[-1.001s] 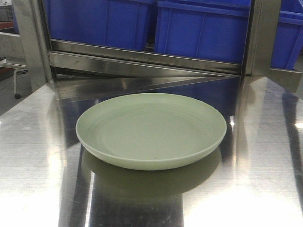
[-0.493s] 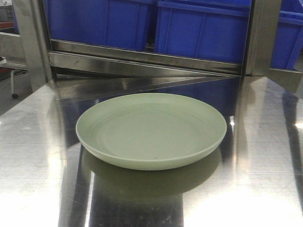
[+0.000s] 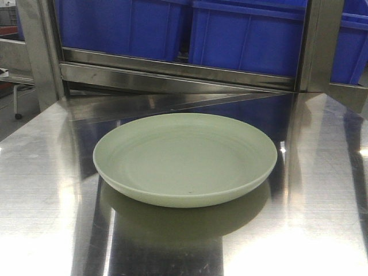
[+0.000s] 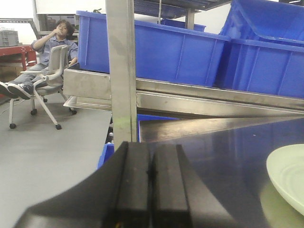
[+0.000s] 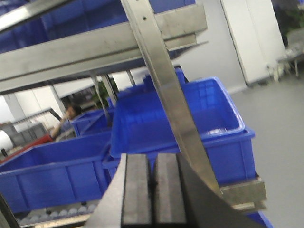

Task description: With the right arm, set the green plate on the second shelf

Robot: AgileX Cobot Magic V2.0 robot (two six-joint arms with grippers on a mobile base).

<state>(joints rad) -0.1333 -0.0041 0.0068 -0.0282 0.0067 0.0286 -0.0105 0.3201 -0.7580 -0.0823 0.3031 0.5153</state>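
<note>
The green plate (image 3: 185, 158) lies flat in the middle of the steel table (image 3: 322, 190) in the front view, pale sage with faint rings and a raised rim. Its left rim (image 4: 287, 173) shows at the right edge of the left wrist view. My left gripper (image 4: 151, 154) is shut with nothing between its black pads, low and to the left of the plate. Raised and facing the blue bins, my right gripper (image 5: 153, 164) is shut and empty too; no plate shows in its view. Neither gripper appears in the front view.
A steel shelf rail (image 3: 172, 69) runs behind the table, with blue bins (image 3: 247, 37) on it. Steel uprights (image 3: 319, 46) stand at both sides. A slanted steel bar (image 5: 166, 85) crosses the right wrist view. A seated person (image 4: 45, 57) is far left on the floor.
The whole front view has shifted a few pixels, so the plate sits slightly further right in the frame. My right gripper has risen and turned; nothing else has moved.
</note>
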